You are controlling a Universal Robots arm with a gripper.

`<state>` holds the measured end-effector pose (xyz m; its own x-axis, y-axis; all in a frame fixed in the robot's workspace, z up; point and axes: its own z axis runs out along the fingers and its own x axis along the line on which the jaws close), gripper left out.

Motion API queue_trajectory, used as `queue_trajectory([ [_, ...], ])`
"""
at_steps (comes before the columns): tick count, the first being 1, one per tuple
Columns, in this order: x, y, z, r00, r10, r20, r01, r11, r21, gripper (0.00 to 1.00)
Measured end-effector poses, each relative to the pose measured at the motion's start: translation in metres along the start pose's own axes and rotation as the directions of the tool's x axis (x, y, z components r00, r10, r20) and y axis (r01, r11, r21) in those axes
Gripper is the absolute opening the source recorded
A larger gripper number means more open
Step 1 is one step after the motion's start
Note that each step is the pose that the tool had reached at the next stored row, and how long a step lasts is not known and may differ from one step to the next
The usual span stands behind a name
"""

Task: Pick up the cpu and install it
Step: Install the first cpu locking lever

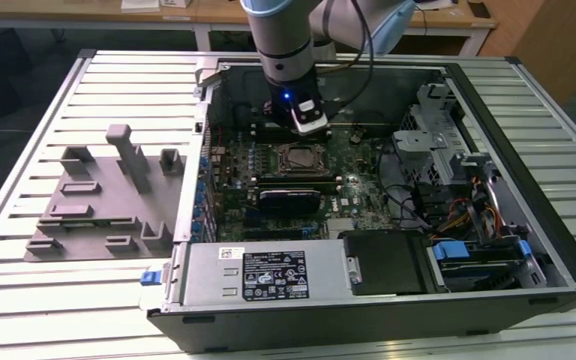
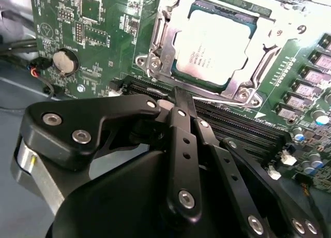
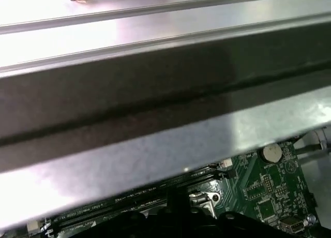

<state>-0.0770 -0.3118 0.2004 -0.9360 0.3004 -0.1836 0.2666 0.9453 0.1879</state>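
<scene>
The cpu (image 2: 220,44) sits in the socket (image 2: 258,41); the gripper (image 2: 178,95) hovers beside it, fingers (image 2: 182,106) closed, holding nothing.

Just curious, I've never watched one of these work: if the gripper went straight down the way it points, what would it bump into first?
Probably the motherboard beside the socket where the cpu sits, near the black slots; the gripper points there, though depth is unclear.
</scene>
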Motion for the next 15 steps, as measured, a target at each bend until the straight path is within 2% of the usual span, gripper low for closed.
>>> queue_trajectory([
  [9,0.0021,0.0039,0.0007,0.9999,0.015,0.0030,-0.015,0.9999,0.0027,0.11],
  [15,0.0047,0.0032,0.0016,0.9997,0.024,0.0090,-0.024,0.9997,0.0034,0.11],
])
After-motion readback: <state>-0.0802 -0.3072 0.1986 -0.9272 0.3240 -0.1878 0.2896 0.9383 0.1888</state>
